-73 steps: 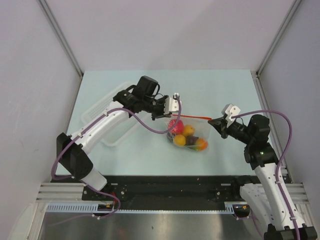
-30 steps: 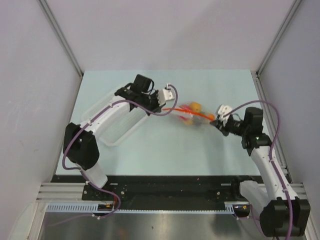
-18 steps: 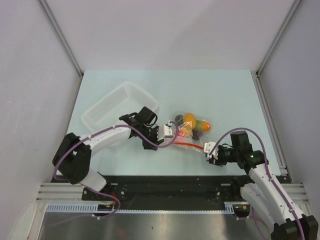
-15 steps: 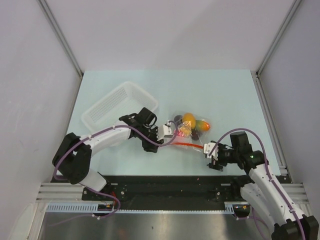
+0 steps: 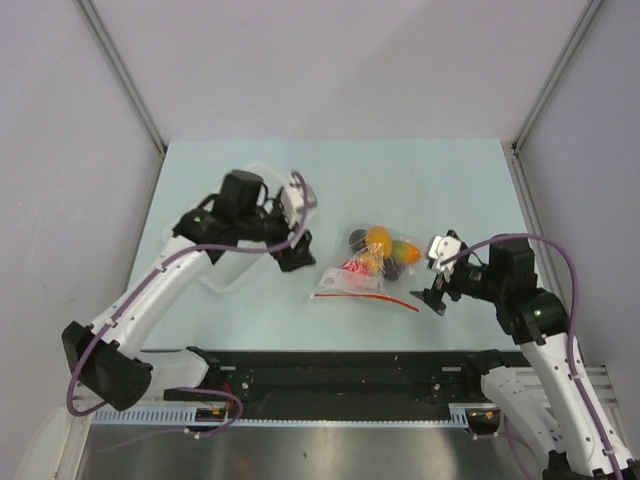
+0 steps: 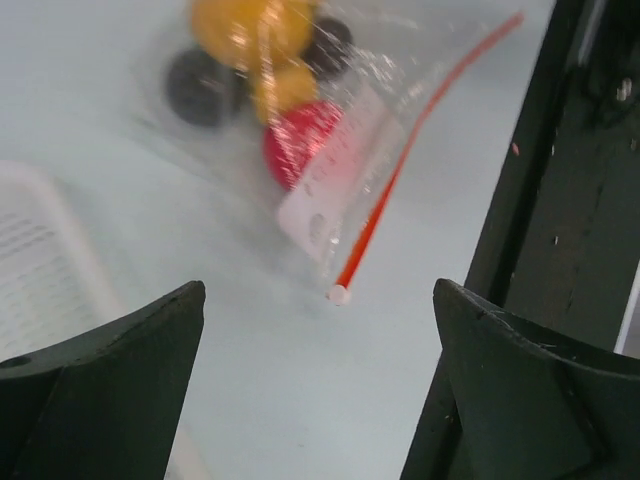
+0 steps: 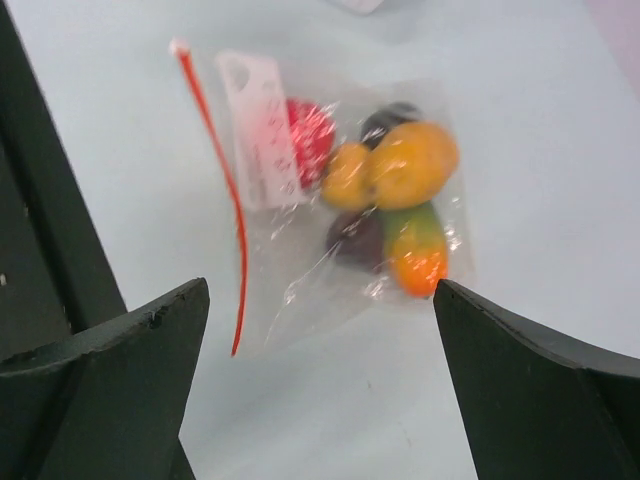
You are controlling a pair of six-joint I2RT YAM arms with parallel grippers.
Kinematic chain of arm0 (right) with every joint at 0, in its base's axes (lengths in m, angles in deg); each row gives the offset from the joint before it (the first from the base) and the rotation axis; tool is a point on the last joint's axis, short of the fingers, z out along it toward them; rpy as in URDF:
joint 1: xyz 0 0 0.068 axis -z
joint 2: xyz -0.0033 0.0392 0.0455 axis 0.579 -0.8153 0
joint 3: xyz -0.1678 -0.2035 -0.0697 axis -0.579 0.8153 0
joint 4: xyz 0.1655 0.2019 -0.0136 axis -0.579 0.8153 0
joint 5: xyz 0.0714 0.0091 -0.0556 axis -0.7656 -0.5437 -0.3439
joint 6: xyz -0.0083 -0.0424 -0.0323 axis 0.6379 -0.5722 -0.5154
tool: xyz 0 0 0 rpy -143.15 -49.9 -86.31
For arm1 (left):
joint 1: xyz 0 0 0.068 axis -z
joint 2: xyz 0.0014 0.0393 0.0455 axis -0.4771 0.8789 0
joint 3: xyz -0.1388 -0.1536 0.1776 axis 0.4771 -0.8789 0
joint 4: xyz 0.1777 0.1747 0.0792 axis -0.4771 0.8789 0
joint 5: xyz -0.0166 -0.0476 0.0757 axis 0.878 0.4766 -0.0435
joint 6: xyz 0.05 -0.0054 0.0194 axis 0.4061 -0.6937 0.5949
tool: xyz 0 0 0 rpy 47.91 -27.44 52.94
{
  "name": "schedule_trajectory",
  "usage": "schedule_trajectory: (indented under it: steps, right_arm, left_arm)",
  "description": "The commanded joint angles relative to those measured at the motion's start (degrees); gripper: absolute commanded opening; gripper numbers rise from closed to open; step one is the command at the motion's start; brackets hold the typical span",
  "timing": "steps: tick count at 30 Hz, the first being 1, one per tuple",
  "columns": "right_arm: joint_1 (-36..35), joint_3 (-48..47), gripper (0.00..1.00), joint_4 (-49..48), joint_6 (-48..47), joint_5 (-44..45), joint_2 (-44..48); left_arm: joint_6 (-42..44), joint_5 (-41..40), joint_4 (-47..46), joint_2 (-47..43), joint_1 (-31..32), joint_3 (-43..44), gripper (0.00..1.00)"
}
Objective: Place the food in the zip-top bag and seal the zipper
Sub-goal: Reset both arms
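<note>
The zip-top bag (image 5: 345, 283) lies flat on the table between my grippers, with nothing holding it. The food (image 5: 378, 250) is inside it: red (image 7: 310, 135), yellow (image 7: 400, 165), dark (image 7: 355, 240) and green-orange (image 7: 415, 250) pieces. The zipper (image 5: 365, 300) runs as one thin red-orange line along the bag's near edge and ends in a white tip (image 6: 340, 295). My left gripper (image 5: 298, 222) stands open to the left of the bag, above the table. My right gripper (image 5: 436, 272) stands open to the right of it. Both wrist views show empty jaws, with the bag (image 6: 330, 200) (image 7: 300, 290) beyond the fingertips.
A white perforated basket (image 5: 222, 283) sits at the left, mostly under my left arm; its edge shows in the left wrist view (image 6: 40, 260). The black rail (image 5: 340, 365) runs along the table's near edge, close to the zipper.
Both grippers carried the bag by the zipper ends, laid it down, then opened and let go. The left arm has drawn back and up to the left, the right one away from the bag.
</note>
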Motion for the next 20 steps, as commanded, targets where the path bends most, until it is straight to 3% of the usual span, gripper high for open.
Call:
schedule_trajectory:
  steps: [1, 4, 7, 10, 14, 18, 20]
  right_arm:
    - [1.6, -7.8, 1.0, -9.2, 16.0, 3.1, -4.9]
    - [4.6, -13.7, 1.0, -10.6, 22.0, 6.5, -12.5]
    - [12.2, -18.2, 1.0, -10.7, 26.4, 5.3, -20.9]
    - [19.9, -23.1, 1.0, -10.0, 30.4, 1.2, -28.4]
    - [24.5, -24.3, 1.0, -10.3, 34.0, 0.6, -34.8]
    - [25.6, -23.8, 1.0, -10.6, 35.0, 1.0, -37.3]
    - [25.8, -24.3, 1.0, -11.6, 35.5, 1.8, -38.1]
  left_arm:
    - [-11.1, 2.6, 3.6, 2.6, -9.3, 14.1, 1.0]
    - [-15.9, -3.3, 9.5, 9.6, -13.5, 25.1, 1.0]
    - [-18.0, -1.8, 13.2, 14.8, -19.0, 31.5, 1.0]
    - [-21.2, 3.2, 10.7, 16.1, -26.1, 30.2, 1.0]
    - [-22.8, 4.2, 6.8, 16.9, -32.2, 25.3, 0.99]
    - [-22.5, 5.5, 1.7, 15.8, -37.8, 18.9, 1.0]
    - [-21.3, 1.6, 1.6, 15.5, -38.3, 19.3, 1.0]
